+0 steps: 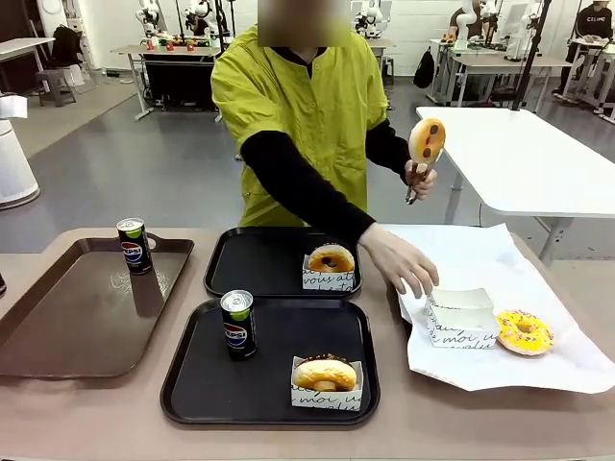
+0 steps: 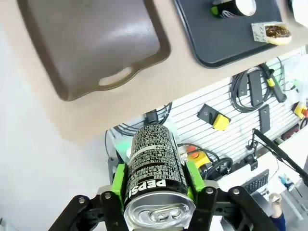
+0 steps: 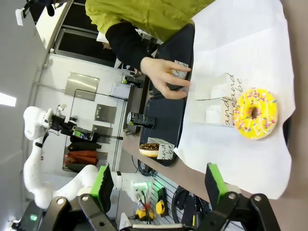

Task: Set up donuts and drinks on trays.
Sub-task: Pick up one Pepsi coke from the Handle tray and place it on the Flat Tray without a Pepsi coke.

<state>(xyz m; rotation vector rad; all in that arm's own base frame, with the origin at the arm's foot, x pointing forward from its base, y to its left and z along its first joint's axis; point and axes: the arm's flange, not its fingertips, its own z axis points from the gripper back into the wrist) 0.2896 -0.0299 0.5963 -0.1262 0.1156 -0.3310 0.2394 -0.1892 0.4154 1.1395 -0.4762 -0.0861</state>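
Observation:
My left gripper [image 2: 155, 185] is shut on a black Pepsi can [image 2: 153, 159], green pads on both its sides, held off the table's near edge. My right gripper [image 3: 159, 185] stands open on the near side of the white paper, holding nothing. Two black trays lie mid-table. The near tray [image 1: 192, 384] holds a can [image 1: 237, 325] and a boxed donut [image 1: 325, 375]. The far tray [image 1: 255, 264] holds a boxed donut [image 1: 331, 259]. A yellow-iced donut [image 1: 524, 331] [image 3: 255, 113] lies beside an empty paper tray [image 1: 459, 317]. The person lifts another donut [image 1: 426, 141] with tongs.
A glossy brown tray [image 1: 67, 317] at the left carries a can [image 1: 134, 245]. A white paper sheet [image 1: 500, 259] covers the right side. The person's other hand [image 1: 399, 264] reaches down beside the empty paper tray.

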